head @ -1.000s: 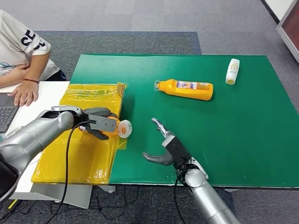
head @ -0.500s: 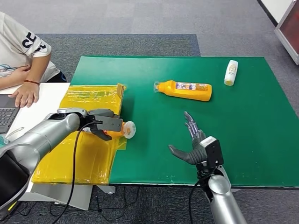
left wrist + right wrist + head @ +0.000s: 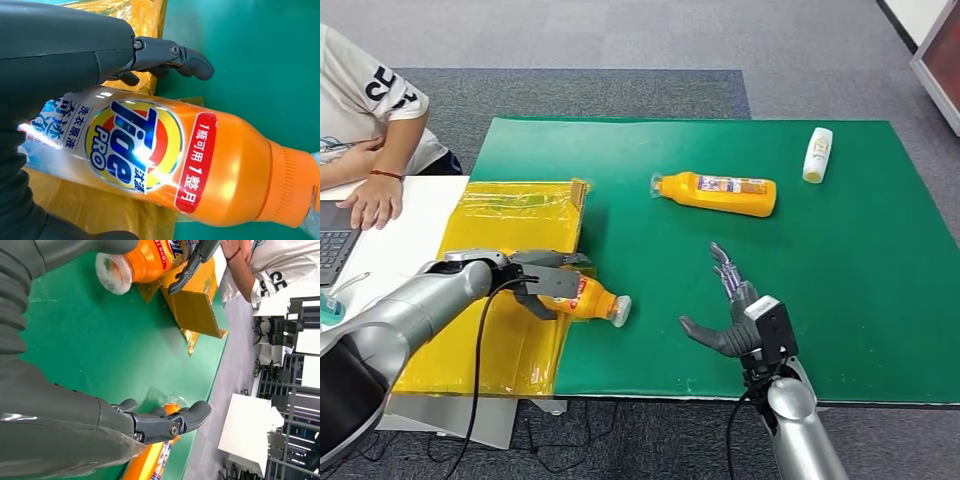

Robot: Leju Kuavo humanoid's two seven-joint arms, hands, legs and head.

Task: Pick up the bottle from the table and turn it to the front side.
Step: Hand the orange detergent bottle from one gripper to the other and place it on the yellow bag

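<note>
An orange bottle (image 3: pixel 593 298) is being released by the left hand (image 3: pixel 539 279), fingers opened over it, and is resting near the front edge of the green table (image 3: pixel 848 300), where the yellow bag (image 3: pixel 509 215) ends. Its long axis is laid nearly level, the capped end pointed toward the right hand (image 3: pixel 731 320) and tipped slightly down. In the left wrist view the printed front label (image 3: pixel 134 145) is seen facing the camera. The right hand is held spread and empty above the table's front edge, well apart from the cap, palm turned toward it. The left hand is judged the nearer by far, so any further turning would be done about the bottle's long axis. A second orange bottle (image 3: pixel 716 192) is lain near the table's middle, and a white bottle (image 3: pixel 817 153) toward the far right corner.
</note>
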